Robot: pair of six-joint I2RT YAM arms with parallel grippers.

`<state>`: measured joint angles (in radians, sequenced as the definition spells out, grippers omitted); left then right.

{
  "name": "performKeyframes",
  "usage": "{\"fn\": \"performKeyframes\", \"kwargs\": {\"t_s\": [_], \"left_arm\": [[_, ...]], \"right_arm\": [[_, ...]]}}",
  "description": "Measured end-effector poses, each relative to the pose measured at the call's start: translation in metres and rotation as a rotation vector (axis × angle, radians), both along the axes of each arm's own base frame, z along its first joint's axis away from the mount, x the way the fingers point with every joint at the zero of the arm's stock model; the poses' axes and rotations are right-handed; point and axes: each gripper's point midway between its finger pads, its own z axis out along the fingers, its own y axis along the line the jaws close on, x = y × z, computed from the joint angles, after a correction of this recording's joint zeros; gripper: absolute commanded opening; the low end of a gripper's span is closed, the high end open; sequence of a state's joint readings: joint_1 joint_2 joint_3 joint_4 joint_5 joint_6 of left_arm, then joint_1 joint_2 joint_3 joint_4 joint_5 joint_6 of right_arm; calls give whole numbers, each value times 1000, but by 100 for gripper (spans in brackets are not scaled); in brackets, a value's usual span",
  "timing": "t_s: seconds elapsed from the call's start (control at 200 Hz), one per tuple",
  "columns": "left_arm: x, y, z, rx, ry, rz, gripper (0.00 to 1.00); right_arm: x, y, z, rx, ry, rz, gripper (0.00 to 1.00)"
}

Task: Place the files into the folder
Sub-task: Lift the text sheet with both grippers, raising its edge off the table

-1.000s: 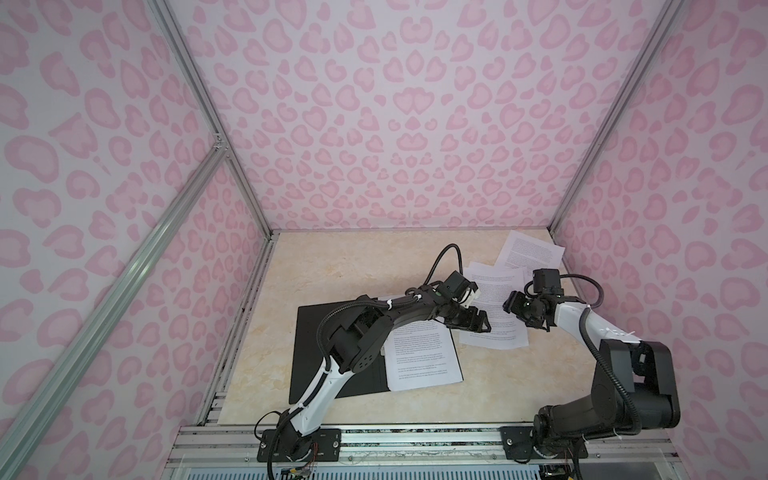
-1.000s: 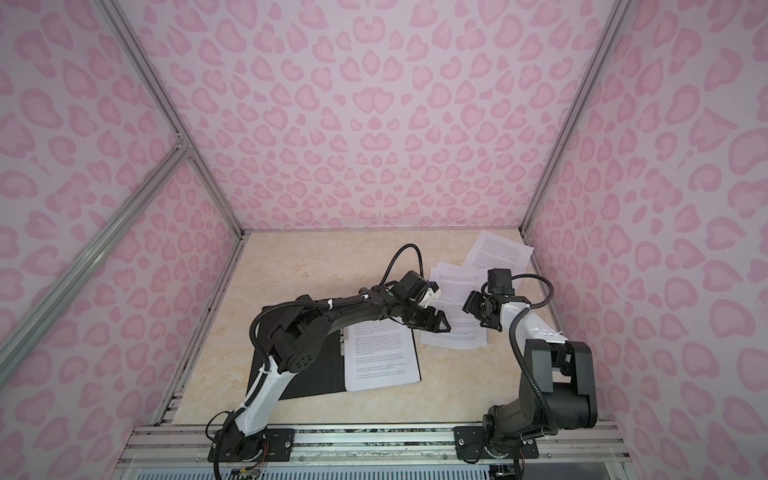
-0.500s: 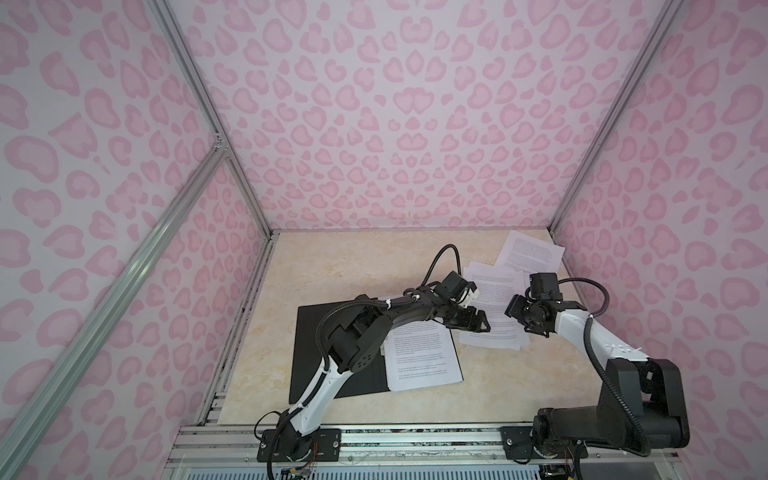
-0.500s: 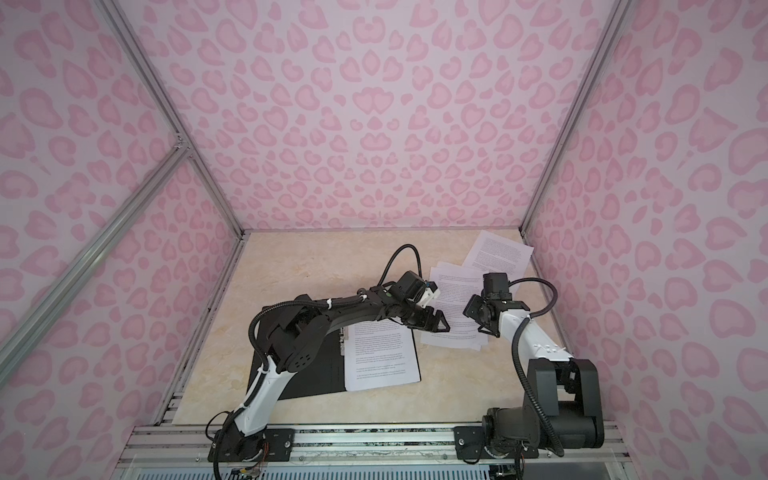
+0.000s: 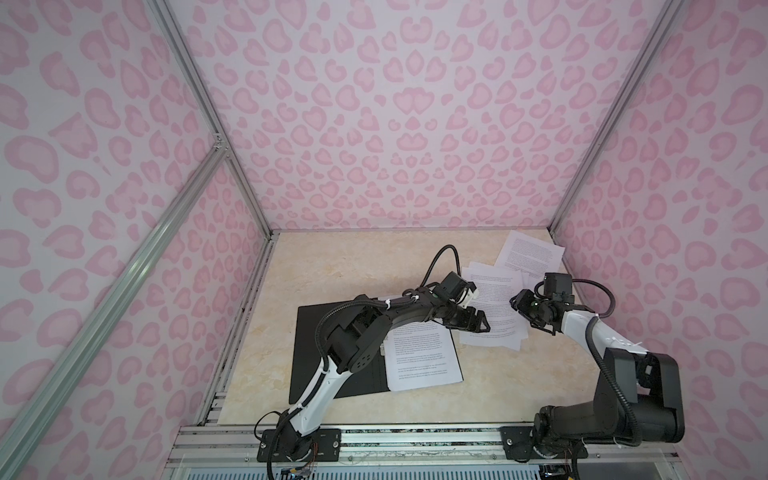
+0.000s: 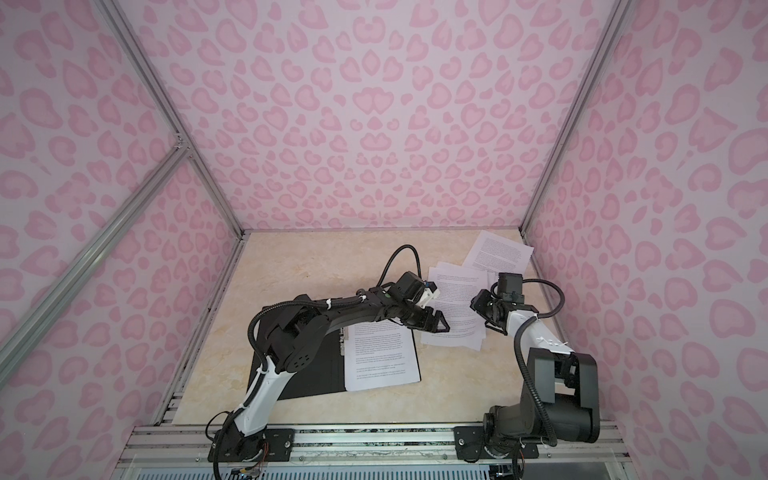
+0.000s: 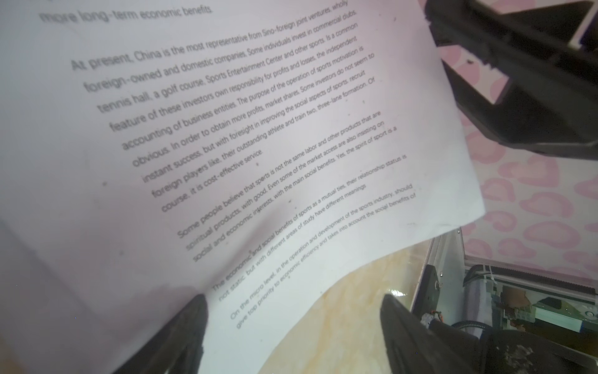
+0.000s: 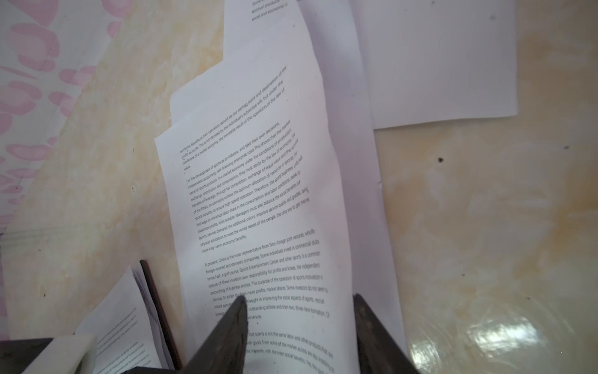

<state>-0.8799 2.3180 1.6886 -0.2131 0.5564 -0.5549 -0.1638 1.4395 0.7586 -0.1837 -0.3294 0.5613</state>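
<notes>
Messily, files point(image 5: 494, 303) litter tabletop point(image 5: 340, 266); pink walls point(image 5: 395, 124).

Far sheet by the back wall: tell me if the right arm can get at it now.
Probably yes. The far sheet lies uncovered just behind the right gripper, with nothing between them.

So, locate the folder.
In both top views the folder lies open front-left on the table, under the left arm, a printed sheet overlapping it.
</notes>
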Motion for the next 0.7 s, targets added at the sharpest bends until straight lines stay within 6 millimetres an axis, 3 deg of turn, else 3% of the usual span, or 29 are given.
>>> {"fn": "performKeyframes", "kwargs": {"t_s": [0.105, 0.2, 0.46, 0.7], "left_arm": [[0, 0, 0, -1, 0, 0, 86], [0, 0, 0, -1, 0, 1, 86], [1, -1, 4, -7, -7, 1, 86], [4, 2, 8, 23, -18, 11, 86]], "right_arm": [[-2, -11, -16, 54, 29, -35, 43], [-3, -8, -28, 103, 46, -35, 37], [1, 0, -27, 186, -24, -22, 0], [10, 8, -7, 243, -105, -2, 0]]}}
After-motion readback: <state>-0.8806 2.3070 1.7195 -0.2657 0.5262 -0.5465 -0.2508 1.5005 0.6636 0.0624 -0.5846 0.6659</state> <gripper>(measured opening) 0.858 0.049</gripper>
